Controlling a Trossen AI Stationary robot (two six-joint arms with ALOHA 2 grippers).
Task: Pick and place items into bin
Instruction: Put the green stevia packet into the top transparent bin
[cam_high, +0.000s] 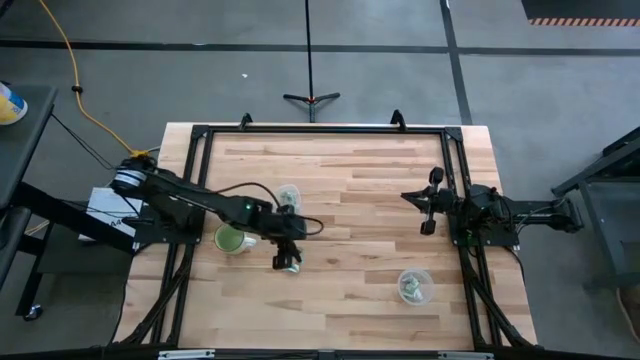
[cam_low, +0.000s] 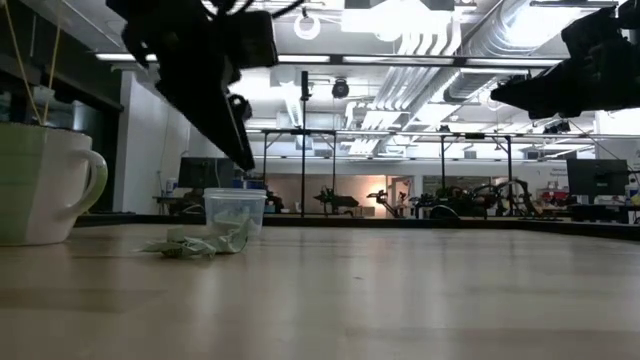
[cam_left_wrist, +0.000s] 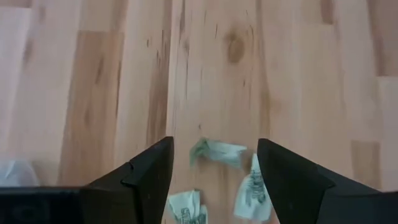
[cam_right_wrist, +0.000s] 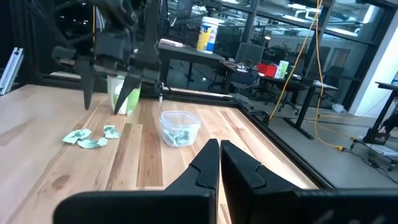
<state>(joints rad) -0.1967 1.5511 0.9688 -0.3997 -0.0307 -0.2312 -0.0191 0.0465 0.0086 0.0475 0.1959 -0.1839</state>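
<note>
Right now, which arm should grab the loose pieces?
Left. Its end effector hangs open directly over the wrapped pieces on the table. The right end effector is shut, parked far off at the table's right edge.

Centre of table (cam_high: 350, 215): bare wood across the middle of the high view, open to pass.
Left side: left gripper (cam_high: 287, 262), fingers spread, hangs over loose items (cam_high: 290, 265); green cup (cam_high: 231, 239) just beside its arm, clear container (cam_high: 289, 195) near above.
Lower right: second clear container (cam_high: 415, 285) stands alone, bare wood around it.
Right edge: right gripper (cam_high: 429, 204), fingers closed, raised by the black frame (cam_high: 455, 150).
</note>
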